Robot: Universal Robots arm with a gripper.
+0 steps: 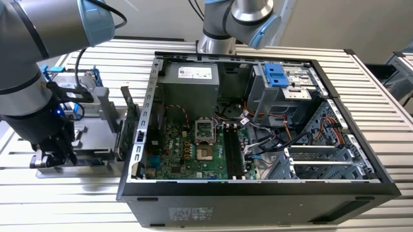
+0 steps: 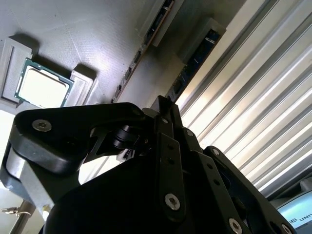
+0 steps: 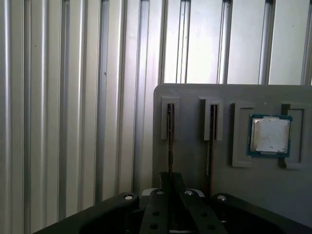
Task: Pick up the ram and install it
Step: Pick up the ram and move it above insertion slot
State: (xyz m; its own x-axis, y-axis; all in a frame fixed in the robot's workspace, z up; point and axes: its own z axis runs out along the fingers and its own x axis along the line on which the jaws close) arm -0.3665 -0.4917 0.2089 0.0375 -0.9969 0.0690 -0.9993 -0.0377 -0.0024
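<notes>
Station condition: The arm's hand (image 1: 54,155) is lowered over a grey holder plate (image 1: 96,145) on the slatted metal worktop (image 1: 65,203), at the exterior view's left, outside the open computer case (image 1: 258,195).

Task item: In the first wrist view, the ram (image 3: 169,129) stands edge-on in a slot of the holder plate (image 3: 195,95). It is the slot farthest from the processor chip (image 3: 269,135), which lies flat in its own recess. A second memory stick (image 3: 212,124) stands in the slot between the two. In the second wrist view the ram (image 2: 197,56) runs down to the hand (image 2: 163,105), with the second memory stick (image 2: 141,48) beside it and the processor chip (image 2: 43,87) beyond.

Hand state: The hand (image 3: 170,178) is drawn together on the ram's middle, one finger on each face of the stick. The ram sits in its slot.

Case: The motherboard (image 1: 187,154) lies exposed inside, its long dark memory slots (image 1: 233,150) well apart from the ram. A green expansion card (image 1: 129,113) stands upright between holder plate and case.
</notes>
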